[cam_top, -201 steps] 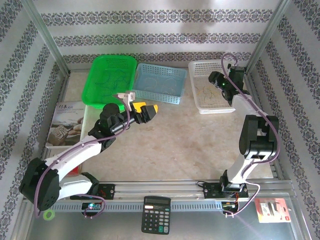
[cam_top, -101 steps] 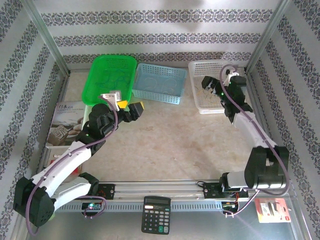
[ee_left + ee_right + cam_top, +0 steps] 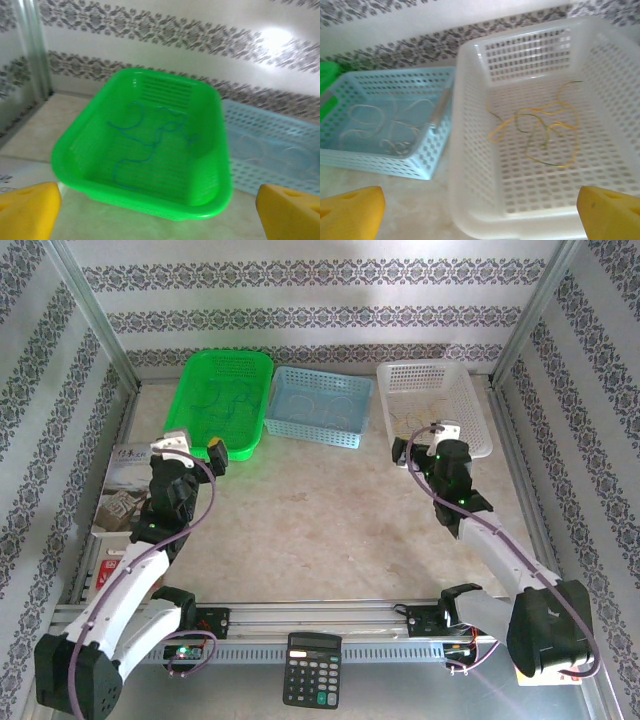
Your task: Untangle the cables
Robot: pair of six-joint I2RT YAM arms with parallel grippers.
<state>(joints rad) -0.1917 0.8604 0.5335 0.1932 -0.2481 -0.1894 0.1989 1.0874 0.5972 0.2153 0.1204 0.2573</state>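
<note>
Left gripper (image 3: 213,451): jaws spread wide, nothing between them; it hangs above the table (image 3: 330,530), just short of the near left corner of the green basket (image 3: 200,380)
Left fingers (image 3: 30,212): yellow, at the bottom corners of the left wrist view, with the green basket framed between them
Right gripper (image 3: 408,451): also wide open and empty; it sits just in front of the near left corner of the white basket (image 3: 470,410)
Right fingers (image 3: 607,210): yellow, apart at the lower corners of the right wrist view
Blue cables (image 3: 145,145): thin looping strands lying loose on the floor of the green basket
Whitish cables (image 3: 380,125): several pale loops lying in the blue basket (image 3: 385,162) (hard to count, as they blend into the plastic)
Yellow-orange cables (image 3: 540,125): thin loops, some with a dark green tinge, crossing one another on the floor of the white basket
Baskets: three in a row along the far wall; green on the left, blue in the middle, white on the right
Calculator (image 3: 312,670): at the near edge, between the arm bases
Booklet (image 3: 125,490): flat at the left side, beside the left arm
</note>
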